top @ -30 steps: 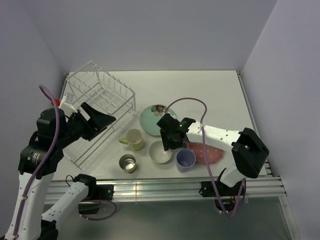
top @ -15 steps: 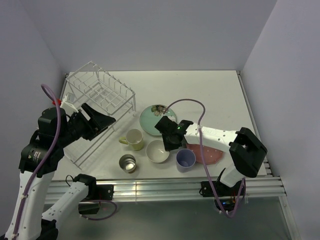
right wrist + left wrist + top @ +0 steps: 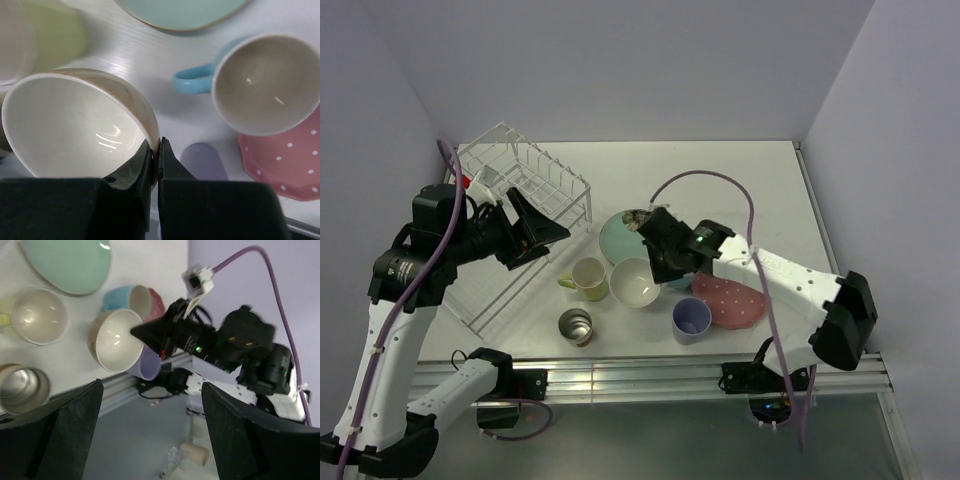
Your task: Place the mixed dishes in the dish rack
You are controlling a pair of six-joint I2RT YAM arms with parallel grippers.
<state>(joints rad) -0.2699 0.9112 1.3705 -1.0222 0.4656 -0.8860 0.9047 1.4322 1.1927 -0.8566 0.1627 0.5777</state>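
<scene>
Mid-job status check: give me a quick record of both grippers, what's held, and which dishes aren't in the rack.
right gripper: shut on the rim of the cream bowl, bowl tilted
left gripper: open, holding nothing, near the white wire dish rack
outside rack: yellow mug, light blue mug, lavender cup, shiny metal cup, mint-green plate, pink dotted plate

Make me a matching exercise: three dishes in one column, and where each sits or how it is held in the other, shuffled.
1. cream bowl
2. light blue mug
3. small metal cup

A. beside the yellow mug, on the arms' side
B. between the mint-green plate and the pink dotted plate
C. tilted, pinched at its rim by the right fingers

Pairs: 1-C, 2-B, 3-A.
</scene>
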